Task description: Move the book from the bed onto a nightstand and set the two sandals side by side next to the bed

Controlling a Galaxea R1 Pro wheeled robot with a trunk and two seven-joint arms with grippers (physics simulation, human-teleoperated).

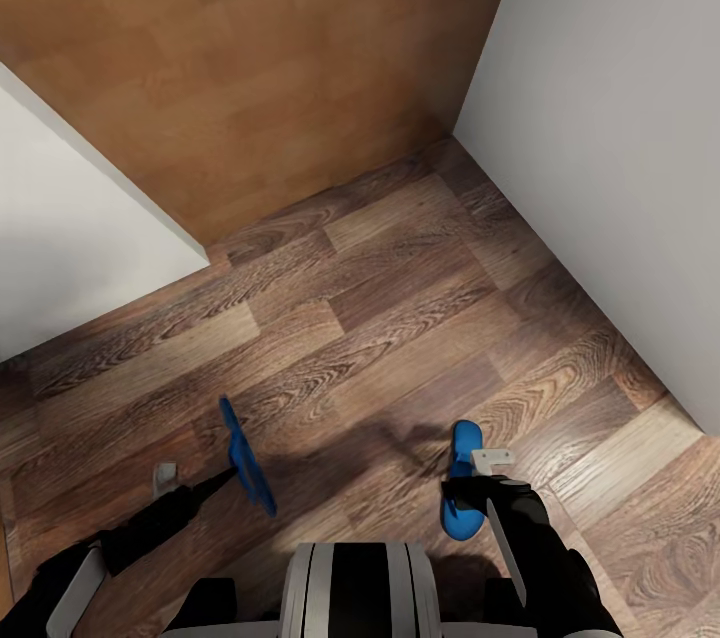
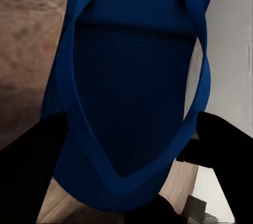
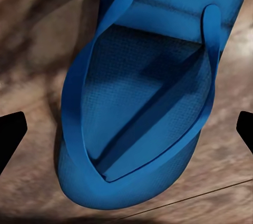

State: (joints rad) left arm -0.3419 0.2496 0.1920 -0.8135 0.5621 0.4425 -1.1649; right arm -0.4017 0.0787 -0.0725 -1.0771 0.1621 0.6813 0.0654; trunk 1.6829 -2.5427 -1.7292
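Two bright blue sandals show. One sandal point(image 1: 247, 460) hangs tilted on edge just above the floor, and my left gripper point(image 1: 215, 483) is shut on it. In the left wrist view this sandal point(image 2: 132, 76) is very close, with my left gripper point(image 2: 126, 155) around its strap end. The other sandal point(image 1: 462, 503) lies flat on the wood floor. My right gripper point(image 1: 472, 488) hovers over it, open. The right wrist view shows that sandal point(image 3: 153, 103) strap side up between the spread fingertips of my right gripper point(image 3: 126, 132). The book and nightstand are out of view. I cannot tell whether the white block point(image 1: 70, 248) at the left is the bed.
A white wall point(image 1: 620, 148) closes the right side. A brown wooden panel point(image 1: 270, 48) stands at the back. Wood-plank floor point(image 1: 400, 318) lies open between them. My trunk point(image 1: 350, 588) fills the bottom middle.
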